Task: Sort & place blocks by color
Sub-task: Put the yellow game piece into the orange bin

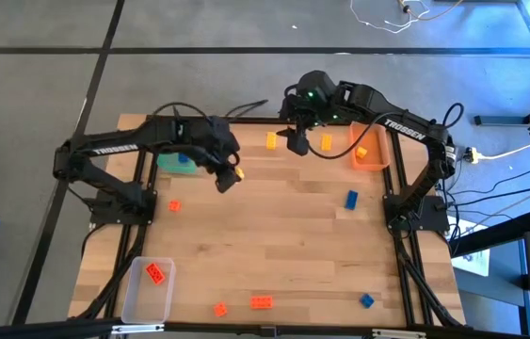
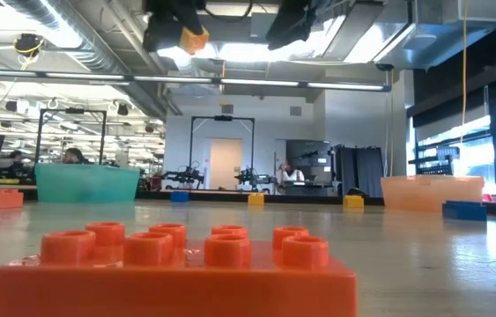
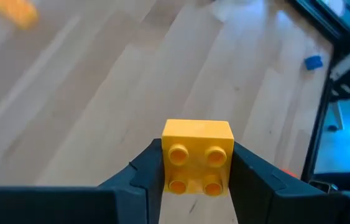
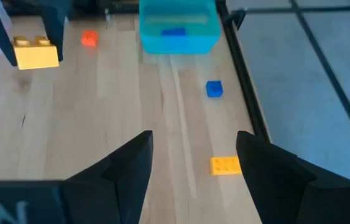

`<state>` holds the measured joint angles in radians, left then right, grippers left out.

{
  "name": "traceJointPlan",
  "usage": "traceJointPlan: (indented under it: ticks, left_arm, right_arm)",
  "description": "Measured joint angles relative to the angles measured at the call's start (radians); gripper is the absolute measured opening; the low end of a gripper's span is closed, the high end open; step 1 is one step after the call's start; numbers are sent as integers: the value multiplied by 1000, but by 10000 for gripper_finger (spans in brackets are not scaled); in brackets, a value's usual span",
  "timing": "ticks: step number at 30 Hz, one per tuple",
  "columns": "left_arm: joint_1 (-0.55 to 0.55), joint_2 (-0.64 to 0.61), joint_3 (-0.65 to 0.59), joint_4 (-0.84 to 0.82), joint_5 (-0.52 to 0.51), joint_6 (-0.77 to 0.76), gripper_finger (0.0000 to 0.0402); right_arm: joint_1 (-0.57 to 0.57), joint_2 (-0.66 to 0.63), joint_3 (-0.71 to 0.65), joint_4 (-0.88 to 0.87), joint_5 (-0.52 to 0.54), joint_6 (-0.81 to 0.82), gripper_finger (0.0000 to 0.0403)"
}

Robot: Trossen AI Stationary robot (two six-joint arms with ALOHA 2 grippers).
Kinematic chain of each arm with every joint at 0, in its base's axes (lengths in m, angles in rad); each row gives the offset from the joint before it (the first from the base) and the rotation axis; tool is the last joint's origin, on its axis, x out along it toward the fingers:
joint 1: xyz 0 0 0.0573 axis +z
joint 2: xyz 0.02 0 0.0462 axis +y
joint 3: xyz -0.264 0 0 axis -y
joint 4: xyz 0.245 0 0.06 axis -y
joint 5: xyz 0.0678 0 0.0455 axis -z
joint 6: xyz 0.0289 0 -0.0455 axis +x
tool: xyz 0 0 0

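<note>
My left gripper (image 1: pixel 230 177) hangs above the table's middle left, shut on a yellow block (image 3: pixel 198 157) with four studs; that block also shows in the low view (image 2: pixel 193 40), high over the table. My right gripper (image 4: pixel 193 168) hovers open near the far edge, above a loose yellow block (image 4: pixel 225 165), with nothing between its fingers. Another yellow block (image 1: pixel 271 140) lies to its left. Blue blocks (image 1: pixel 351 199) and red-orange blocks (image 1: pixel 262 302) lie scattered flat on the wood. My left gripper pinches the yellow block by two opposite side walls (image 3: pixel 166 163), one finger on each. The fingers slant down toward the table. The block is lifted clear of the table, its studded top (image 3: pixel 196 168) facing back along the fingers.
A green tray (image 1: pixel 178 162) with a blue block inside stands at the far left. An orange tray (image 1: pixel 370 151) holding a yellow block is at the far right. A clear tray (image 1: pixel 147 287) with a red-orange block sits at the near left. A red-orange block (image 2: pixel 177 264) fills the low view's foreground.
</note>
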<state>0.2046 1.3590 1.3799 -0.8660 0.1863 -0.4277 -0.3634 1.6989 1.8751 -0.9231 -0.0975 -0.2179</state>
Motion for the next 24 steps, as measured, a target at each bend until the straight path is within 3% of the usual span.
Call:
traceJointPlan:
  ticks: [8,11,17,24]
  left_arm:
    - [89,1,47,-81,17,128,129]
    - [127,1,47,-98,58,196,129]
    - [189,1,47,-92,158,281,129]
    - [239,1,47,-23,326,308,129]
  right_arm:
    - [0,0,0,53,-3,-1,232]
    - [0,6,0,51,-49,-47,232]
    - [18,25,0,41,-214,-328,232]
    - [60,59,0,78,-228,-634,232]
